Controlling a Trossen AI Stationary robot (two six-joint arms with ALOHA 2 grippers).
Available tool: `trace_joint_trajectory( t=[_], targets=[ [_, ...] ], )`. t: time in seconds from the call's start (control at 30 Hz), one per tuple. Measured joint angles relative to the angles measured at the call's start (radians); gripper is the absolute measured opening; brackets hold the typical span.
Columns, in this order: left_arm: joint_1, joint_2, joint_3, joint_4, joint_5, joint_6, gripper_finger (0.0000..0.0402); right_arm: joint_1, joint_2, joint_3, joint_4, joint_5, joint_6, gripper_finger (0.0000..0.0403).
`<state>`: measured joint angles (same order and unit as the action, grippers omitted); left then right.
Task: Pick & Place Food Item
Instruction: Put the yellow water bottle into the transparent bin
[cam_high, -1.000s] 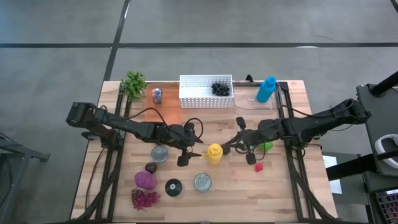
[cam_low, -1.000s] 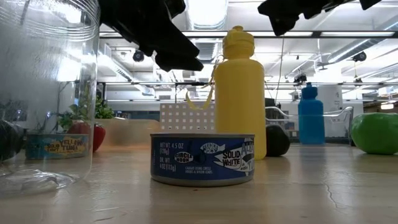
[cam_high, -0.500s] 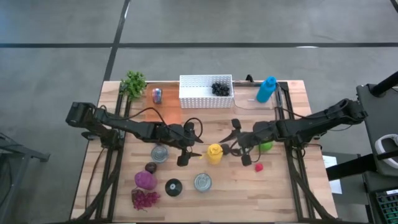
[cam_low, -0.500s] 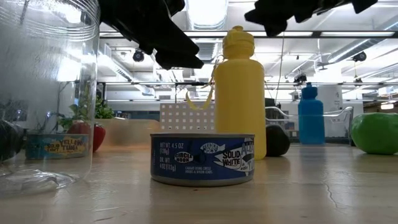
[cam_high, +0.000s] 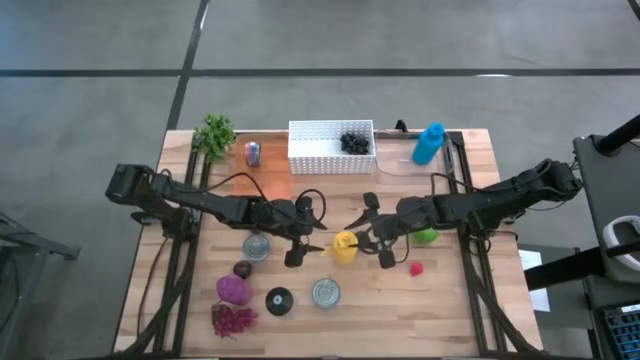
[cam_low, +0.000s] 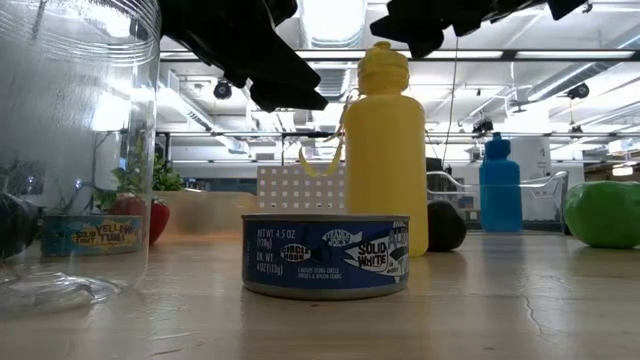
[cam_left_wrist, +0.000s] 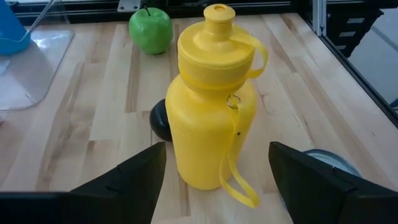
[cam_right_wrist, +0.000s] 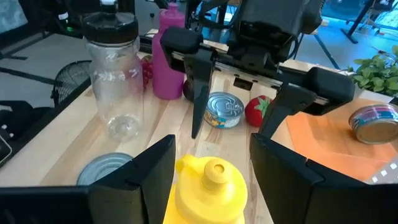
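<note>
I read the yellow bottle (cam_high: 345, 245) standing upright near the middle of the surface (cam_high: 455, 300), between the two tools. The left tool (cam_high: 297, 243) sits just beside the bottle on its left, fingers spread and released, grasping nothing; its wrist view shows the bottle centred between the two dark fingers (cam_left_wrist: 118, 180) without contact. The right tool (cam_high: 376, 235) hangs just beside the bottle on its right, above cap height, also parted and empty.

The green apple (cam_high: 427, 235) lies behind the right tool, with a small red fruit (cam_high: 416, 268) near it on the surface. A tuna can (cam_low: 326, 256) stands in front of the bottle. The white perforated basket (cam_high: 330, 147) at the far edge holds dark grapes (cam_high: 353, 143).
</note>
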<state>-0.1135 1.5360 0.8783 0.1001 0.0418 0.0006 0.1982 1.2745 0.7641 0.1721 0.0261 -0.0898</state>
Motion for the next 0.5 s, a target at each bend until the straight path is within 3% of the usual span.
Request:
trace_joint_trajectory(
  t=[0.5],
  targets=[
    [0.000,0.000,0.000,0.000,0.001,0.000,0.0289,-0.006,0.066,0.001,0.048,-0.002,0.007,0.0205]
  ],
)
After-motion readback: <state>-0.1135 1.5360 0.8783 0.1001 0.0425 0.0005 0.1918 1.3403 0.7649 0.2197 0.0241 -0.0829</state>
